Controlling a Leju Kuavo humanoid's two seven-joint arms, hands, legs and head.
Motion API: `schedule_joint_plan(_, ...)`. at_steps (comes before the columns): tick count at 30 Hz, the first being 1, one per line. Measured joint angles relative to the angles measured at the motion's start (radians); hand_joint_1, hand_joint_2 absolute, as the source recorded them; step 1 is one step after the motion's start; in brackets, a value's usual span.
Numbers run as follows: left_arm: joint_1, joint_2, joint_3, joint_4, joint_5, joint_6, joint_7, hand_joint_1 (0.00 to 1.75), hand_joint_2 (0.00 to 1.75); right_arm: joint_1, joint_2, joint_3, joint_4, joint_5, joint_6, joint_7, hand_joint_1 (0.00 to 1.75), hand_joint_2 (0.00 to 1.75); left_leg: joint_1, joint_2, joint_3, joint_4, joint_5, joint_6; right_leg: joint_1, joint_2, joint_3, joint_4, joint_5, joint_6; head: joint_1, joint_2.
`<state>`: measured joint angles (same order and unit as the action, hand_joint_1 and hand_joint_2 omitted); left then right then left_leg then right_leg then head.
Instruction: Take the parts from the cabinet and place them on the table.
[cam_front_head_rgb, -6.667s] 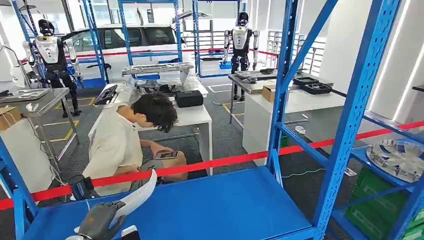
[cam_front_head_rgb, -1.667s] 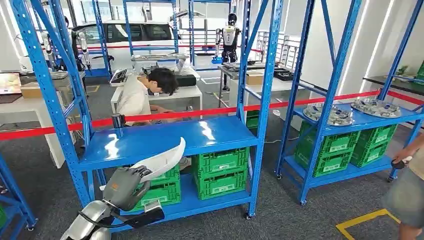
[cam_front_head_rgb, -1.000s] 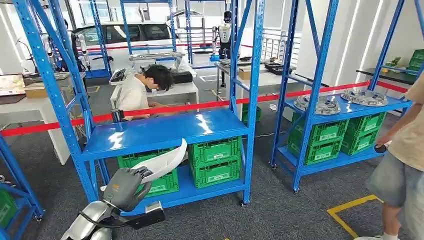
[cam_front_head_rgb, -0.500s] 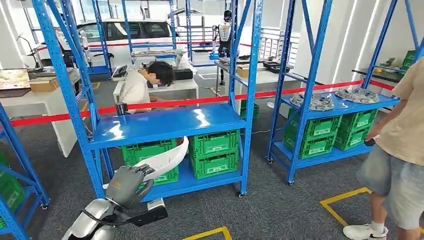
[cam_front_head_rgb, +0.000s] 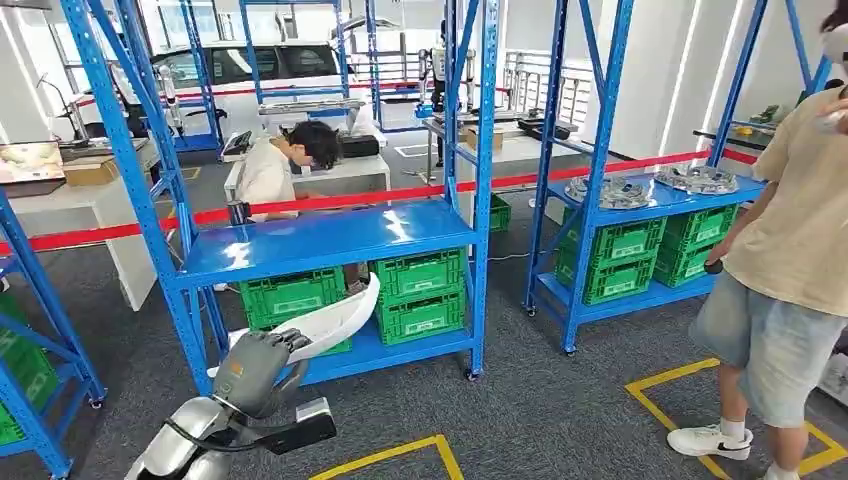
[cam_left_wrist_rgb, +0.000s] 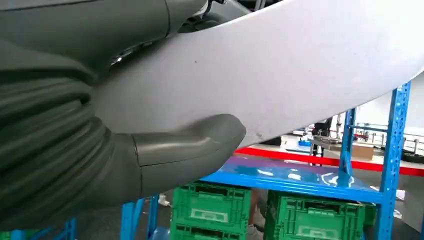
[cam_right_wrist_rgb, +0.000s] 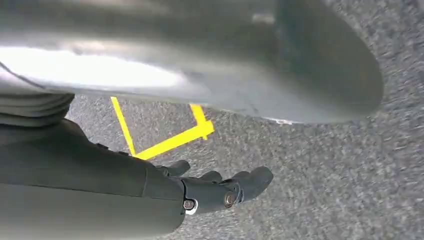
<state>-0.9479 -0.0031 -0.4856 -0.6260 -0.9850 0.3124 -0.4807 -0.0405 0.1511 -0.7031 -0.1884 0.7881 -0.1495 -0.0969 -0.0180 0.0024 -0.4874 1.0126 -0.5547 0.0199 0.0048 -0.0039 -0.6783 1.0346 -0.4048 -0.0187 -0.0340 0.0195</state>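
White curved part sits in my left hand, low in the head view, in front of the blue rack with its green crates; a person stands to the right. From my left wrist, my thumb presses the part from beneath. From my right wrist, my right hand hangs over grey floor, fingers loosely apart, holding nothing

The head view looks forward and down from high at the blue rack toward 12 o'clock. The left wrist view, close behind the left hand, shares that rack. The right wrist view faces the floor.
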Motion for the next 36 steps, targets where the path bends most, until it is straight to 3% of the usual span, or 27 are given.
schedule_joint_plan(1, -0.002, 0.0, 0.0, -0.001, 0.0, 0.0, 0.001, 1.75, 1.75, 0.0, 0.0, 0.0, 0.0, 0.0, 0.0, 0.0, 0.0, 0.0, -0.004, -0.001, 0.0, -0.005, 0.001, -0.006, -0.005, -0.001, -0.002, -0.008, 0.013, 0.006, 0.0, 0.0)
schedule_joint_plan(3, -0.001, 0.0, 0.0, -0.001, 0.0, 0.0, 0.002, 1.75, 1.75, 0.001, 0.0, 0.0, 0.0, 0.001, 0.0, 0.0, 0.0, 0.0, -0.013, -0.001, -0.012, -0.02, 0.025, 0.005, -0.013, -0.003, -0.002, -0.023, 0.039, 0.019, 0.0, 0.0)
schedule_joint_plan(4, 0.001, 0.0, 0.0, -0.001, 0.0, 0.0, 0.002, 1.75, 1.75, 0.003, 0.0, 0.0, 0.0, 0.0, 0.0, 0.0, 0.0, 0.0, -0.002, 0.003, -0.018, -0.04, 0.045, 0.01, -0.006, -0.001, -0.008, -0.028, 0.043, 0.025, 0.0, 0.0)
schedule_joint_plan(5, 0.0, 0.0, 0.0, 0.0, 0.0, -0.002, 0.002, 1.75, 1.75, 0.004, 0.0, 0.0, 0.0, 0.0, 0.0, 0.0, 0.0, 0.0, 0.001, 0.007, -0.021, -0.048, 0.059, 0.013, -0.009, 0.004, -0.015, -0.018, 0.009, 0.031, -0.001, 0.0)
schedule_joint_plan(6, -0.001, -0.002, 0.0, 0.0, 0.0, -0.006, 0.002, 1.75, 1.75, 0.004, 0.001, 0.0, 0.0, 0.0, 0.0, 0.001, 0.0, 0.0, 0.003, 0.005, -0.033, -0.049, 0.07, 0.022, -0.01, 0.004, -0.029, 0.025, -0.045, 0.034, 0.0, 0.0)
schedule_joint_plan(8, 0.0, -0.002, 0.0, -0.001, -0.002, -0.023, -0.002, 1.75, 1.75, 0.004, 0.0, 0.0, 0.0, 0.001, 0.0, 0.0, 0.0, 0.0, 0.004, 0.006, -0.06, -0.049, 0.092, 0.022, -0.017, 0.004, -0.066, 0.173, -0.154, 0.044, 0.0, 0.0)
schedule_joint_plan(9, 0.001, -0.002, 0.0, 0.0, -0.002, -0.03, -0.002, 1.75, 1.75, 0.003, -0.002, 0.0, 0.0, 0.001, 0.0, 0.0, 0.0, 0.0, 0.005, 0.008, -0.073, -0.046, 0.102, 0.02, -0.019, 0.004, -0.082, 0.246, -0.168, 0.048, 0.0, 0.0)
schedule_joint_plan(10, 0.003, -0.002, 0.0, 0.0, -0.004, -0.032, -0.004, 1.75, 1.75, 0.003, -0.002, -0.001, 0.0, 0.001, 0.0, 0.0, 0.0, 0.0, 0.006, 0.009, -0.087, -0.043, 0.111, 0.018, -0.021, 0.004, -0.084, 0.287, -0.145, 0.053, 0.0, 0.0)
schedule_joint_plan(11, 0.005, -0.002, 0.0, 0.001, -0.009, -0.032, -0.005, 1.75, 1.75, 0.003, -0.003, -0.002, 0.0, 0.001, 0.0, 0.0, 0.0, 0.0, 0.009, 0.01, -0.102, -0.039, 0.119, 0.014, -0.023, 0.004, -0.07, 0.291, -0.098, 0.056, 0.0, 0.0)
schedule_joint_plan(12, 0.006, -0.002, 0.0, 0.001, -0.013, -0.032, -0.004, 1.75, 1.75, 0.003, -0.004, -0.005, 0.0, 0.001, 0.0, 0.0, 0.0, 0.0, 0.013, 0.01, -0.119, -0.031, 0.127, 0.008, -0.025, 0.004, -0.037, 0.255, -0.057, 0.06, 0.0, 0.0)
schedule_joint_plan(13, 0.006, -0.002, 0.0, 0.001, -0.017, -0.032, -0.004, 1.75, 1.75, 0.003, -0.004, -0.006, 0.0, 0.001, 0.0, 0.0, 0.0, 0.0, 0.018, 0.01, -0.134, -0.022, 0.132, 0.002, -0.028, 0.003, 0.015, 0.187, -0.041, 0.066, 0.0, 0.0)
schedule_joint_plan(14, 0.005, -0.002, 0.0, 0.001, -0.019, -0.032, -0.004, 1.75, 1.75, 0.003, -0.004, -0.006, 0.0, 0.002, 0.0, 0.0, 0.0, 0.0, 0.018, 0.01, -0.146, -0.008, 0.135, -0.004, -0.034, 0.003, 0.082, 0.1, -0.056, 0.072, 0.0, 0.0)
schedule_joint_plan(15, 0.003, -0.001, 0.0, -0.002, -0.02, -0.032, -0.004, 1.75, 1.75, 0.0, -0.003, -0.006, 0.0, 0.002, 0.001, 0.0, 0.0, 0.0, 0.014, 0.009, -0.161, 0.008, 0.134, -0.01, -0.03, 0.005, 0.142, 0.01, -0.109, 0.074, 0.002, 0.0)
schedule_joint_plan(16, 0.002, -0.001, 0.0, -0.003, -0.021, -0.031, -0.004, 1.75, 1.75, -0.002, -0.003, -0.006, 0.0, 0.004, 0.001, 0.0, 0.0, 0.0, 0.011, 0.01, -0.167, 0.017, 0.137, -0.016, -0.028, 0.008, 0.148, -0.011, -0.132, 0.049, 0.001, 0.0)
schedule_joint_plan(17, 0.001, -0.002, 0.0, -0.003, -0.022, -0.029, -0.004, 1.75, 1.75, -0.002, -0.003, -0.006, 0.0, 0.005, 0.001, 0.0, 0.0, 0.0, 0.011, 0.009, -0.167, 0.015, 0.143, -0.022, -0.029, 0.008, 0.142, -0.01, -0.13, 0.039, 0.001, 0.0)
schedule_joint_plan(18, 0.001, -0.001, -0.001, -0.004, -0.025, -0.029, -0.005, 1.75, 1.75, -0.001, -0.003, -0.007, 0.0, 0.007, 0.001, 0.0, 0.0, 0.0, 0.011, 0.009, -0.168, 0.015, 0.14, -0.023, -0.031, 0.007, 0.144, -0.014, -0.129, 0.038, 0.001, 0.0)
schedule_joint_plan(19, 0.001, -0.001, -0.001, -0.004, -0.029, -0.029, -0.006, 1.75, 1.75, 0.001, -0.003, -0.008, 0.0, 0.008, 0.001, 0.0, 0.0, 0.0, 0.011, 0.008, -0.168, 0.011, 0.134, 0.0, -0.029, 0.006, 0.142, -0.013, -0.127, 0.035, 0.001, 0.0)
schedule_joint_plan(20, 0.001, -0.002, -0.001, -0.004, -0.03, -0.029, -0.006, 1.75, 1.75, 0.003, -0.003, -0.008, 0.0, 0.008, 0.001, 0.0, 0.0, 0.0, 0.011, 0.008, -0.168, 0.009, 0.142, 0.013, -0.028, 0.006, 0.142, -0.013, -0.125, 0.032, 0.001, 0.0)
schedule_joint_plan(21, 0.001, -0.002, -0.001, -0.004, -0.031, -0.029, -0.008, 1.75, 1.75, 0.003, -0.003, -0.008, 0.0, 0.01, 0.002, 0.0, 0.0, 0.0, 0.011, 0.008, -0.168, 0.006, 0.147, 0.021, -0.025, 0.006, 0.141, -0.013, -0.121, 0.025, 0.001, 0.0)
schedule_joint_plan(23, -0.001, -0.002, -0.001, -0.004, -0.031, -0.029, -0.007, 1.75, 1.75, 0.001, -0.003, -0.008, 0.0, 0.012, 0.004, -0.001, 0.0, 0.0, 0.011, 0.008, -0.167, 0.001, 0.157, 0.026, -0.023, 0.007, 0.136, -0.013, -0.115, 0.016, 0.001, 0.0)
schedule_joint_plan(24, -0.001, -0.002, -0.001, -0.004, -0.031, -0.03, -0.007, 1.75, 1.75, 0.002, -0.003, -0.009, 0.0, 0.014, 0.004, -0.001, 0.0, 0.0, 0.011, 0.009, -0.168, -0.001, 0.162, 0.025, -0.023, 0.007, 0.134, -0.013, -0.113, 0.015, 0.001, 0.0)
schedule_joint_plan(26, -0.001, -0.001, -0.001, -0.003, -0.032, -0.038, -0.007, 1.75, 1.75, 0.002, -0.003, -0.01, 0.0, 0.015, 0.006, -0.003, 0.0, 0.0, 0.013, 0.008, -0.169, -0.007, 0.177, -0.002, -0.021, 0.006, 0.13, -0.012, -0.11, 0.013, 0.001, 0.0)
schedule_joint_plan(28, -0.001, 0.001, -0.001, -0.001, -0.032, -0.041, -0.005, 1.75, 1.75, 0.002, -0.003, -0.011, 0.0, 0.014, 0.013, -0.009, 0.0, 0.0, 0.013, 0.008, -0.17, -0.011, 0.18, -0.013, -0.021, 0.006, 0.127, -0.011, -0.108, 0.013, 0.001, 0.0)
schedule_joint_plan(36, -0.001, 0.006, -0.001, 0.002, -0.032, -0.043, -0.005, 1.75, 1.75, 0.0, -0.003, -0.023, 0.0, 0.009, 0.022, -0.009, 0.0, 0.0, 0.013, 0.006, -0.178, -0.01, 0.181, -0.027, -0.022, 0.005, 0.121, -0.011, -0.106, 0.016, 0.001, 0.0)
